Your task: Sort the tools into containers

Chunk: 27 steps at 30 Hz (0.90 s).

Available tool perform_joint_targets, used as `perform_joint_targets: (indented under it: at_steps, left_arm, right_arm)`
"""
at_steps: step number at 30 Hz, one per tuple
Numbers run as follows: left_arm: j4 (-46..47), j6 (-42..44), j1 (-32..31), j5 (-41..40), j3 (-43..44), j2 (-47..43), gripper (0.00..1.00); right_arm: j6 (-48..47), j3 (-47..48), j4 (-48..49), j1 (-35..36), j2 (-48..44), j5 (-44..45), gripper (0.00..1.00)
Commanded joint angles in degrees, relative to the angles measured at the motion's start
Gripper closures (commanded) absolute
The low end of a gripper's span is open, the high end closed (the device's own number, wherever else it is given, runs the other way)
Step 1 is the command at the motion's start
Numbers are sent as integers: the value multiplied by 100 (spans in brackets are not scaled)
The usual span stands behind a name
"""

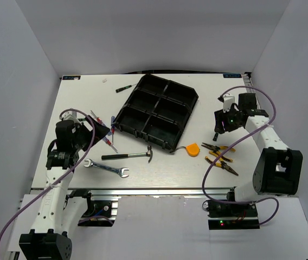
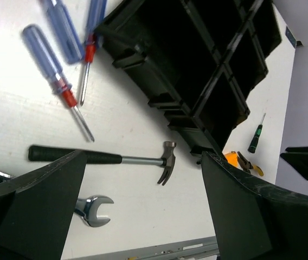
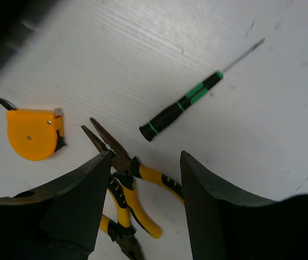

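The black organizer tray lies angled at mid-table, its containers showing nothing inside. My left gripper hovers open over the black-handled hammer and the silver wrench, holding nothing. Blue-handled screwdrivers lie left of the tray. My right gripper is open above two yellow-handled pliers, touching nothing. A black-green screwdriver and the orange tape measure lie beside them.
Another small black-green screwdriver lies at the back, left of the tray. The table's front edge with its metal rail runs just below the wrench. White walls close in the table on three sides.
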Motion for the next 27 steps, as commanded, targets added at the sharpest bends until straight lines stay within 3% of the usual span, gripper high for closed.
perform_joint_targets:
  at_steps: [1, 5, 11, 21, 27]
  left_arm:
    - [-298, -385, 23, -221, -218, -197, 2]
    - [-413, -614, 15, -511, -341, -215, 2]
    - [-413, -852, 15, -775, -315, -4, 2]
    - [-325, -896, 15, -881, -130, 471, 3]
    - [-255, -975, 15, -978, -130, 611, 4]
  right_arm:
    - [1071, -197, 291, -28, 60, 895, 40]
    - [1653, -460, 696, -20, 279, 1554, 39]
    - [2180, -505, 1328, 94, 850, 1853, 38]
    - [2883, 31, 1593, 182, 1897, 1863, 39]
    - [2876, 181, 1576, 182, 2222, 2328, 57]
